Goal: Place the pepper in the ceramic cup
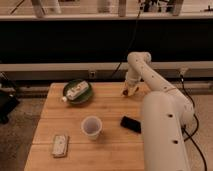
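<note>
The pepper (124, 93) is a small dark red item at the far right of the wooden table (107, 107). It sits right at the tip of my gripper (128, 90). The gripper reaches down to it from the white arm (150, 75). I cannot tell whether the pepper rests on the table or is held. The ceramic cup (91, 127) is a plain whitish round cup. It stands upright near the table's middle front, well to the left of and nearer than the gripper.
A dark green bowl (77, 93) with a pale item in it stands at the back left. A flat black phone-like rectangle (131, 124) lies right of the cup. A flat pale packet (60, 145) lies at the front left. The robot's white body (165, 135) fills the right foreground.
</note>
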### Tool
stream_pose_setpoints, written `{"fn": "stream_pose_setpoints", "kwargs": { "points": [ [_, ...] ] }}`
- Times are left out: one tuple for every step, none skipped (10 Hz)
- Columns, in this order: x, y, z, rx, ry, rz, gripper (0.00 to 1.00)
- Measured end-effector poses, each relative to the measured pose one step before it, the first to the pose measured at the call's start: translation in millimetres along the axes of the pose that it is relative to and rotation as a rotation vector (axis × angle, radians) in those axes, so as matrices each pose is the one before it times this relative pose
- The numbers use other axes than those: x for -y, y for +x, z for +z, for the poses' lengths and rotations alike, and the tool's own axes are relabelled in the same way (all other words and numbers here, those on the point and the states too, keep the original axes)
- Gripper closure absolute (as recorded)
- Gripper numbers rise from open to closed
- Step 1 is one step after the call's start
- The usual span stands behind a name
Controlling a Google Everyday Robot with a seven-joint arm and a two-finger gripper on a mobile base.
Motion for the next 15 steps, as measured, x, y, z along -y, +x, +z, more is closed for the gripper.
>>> {"fn": "stream_pose_setpoints", "kwargs": {
  "points": [
    [0.71,-2.32,-2.06,0.00558,-0.00008,-0.00201,1.00],
    [6.13,-28.12,-24.43,0.06303,0.01627,-0.02376,1.00],
    [2.22,-10.88,-7.48,0.02564,0.01092,-0.01278,1.00],
    [0.38,-7.84,-1.88,0.01972,0.00466,-0.01612,1.00],
    [-0.22,-5.68,-0.82,0.01814,0.00470,-0.01369,1.00],
    [0.45,-3.25,-1.22,0.00996,0.00654,-0.00824,1.00],
    [0.36,-7.19,-1.77,0.01554,0.00755,-0.01428,1.00],
    [-0.33,-6.14,-1.05,0.01087,0.00231,-0.01205,1.00],
    [-0.41,-4.62,-1.65,0.00612,0.00096,-0.01083,1.00],
    [-0.81,-7.37,-4.14,0.00534,0.00025,-0.01722,1.00],
    [-0.40,-6.80,-4.63,0.00480,0.00167,-0.01341,1.00],
    [-1.04,-6.72,-4.01,0.00460,0.00022,-0.01191,1.00],
    [-1.54,-10.33,-4.81,0.00462,0.00149,-0.01629,1.00],
    [-2.83,-12.41,-3.74,0.00358,0.00020,-0.01407,1.00],
    [-3.23,-8.97,-1.71,0.00247,-0.00207,-0.00712,1.00]
  ]
}}
